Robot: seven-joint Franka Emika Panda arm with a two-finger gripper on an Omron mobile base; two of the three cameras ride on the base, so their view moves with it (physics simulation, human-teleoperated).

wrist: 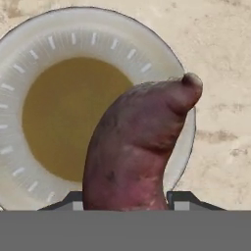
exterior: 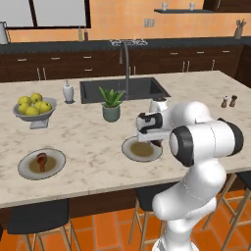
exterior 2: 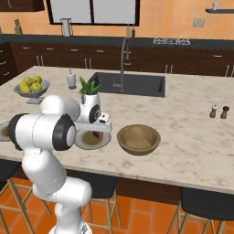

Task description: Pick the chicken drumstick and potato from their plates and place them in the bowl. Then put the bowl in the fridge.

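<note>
A: Where's the potato (wrist: 139, 147) sitting?
B: Between your gripper (wrist: 128, 200) fingers, which are clamping its thick end above the plate (wrist: 29, 49). It's looking firm, heavy, curved; you're gripping off-centre

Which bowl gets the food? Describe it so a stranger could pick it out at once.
On the marble island counter, look along the near edge, right of the robot arm and beside the grey plate under the gripper. There sits the wooden bowl, round, tan-brown, shallow and empty. Unlike the grey footed fruit bowl at the far left, it has no foot and holds no fruit.
</note>
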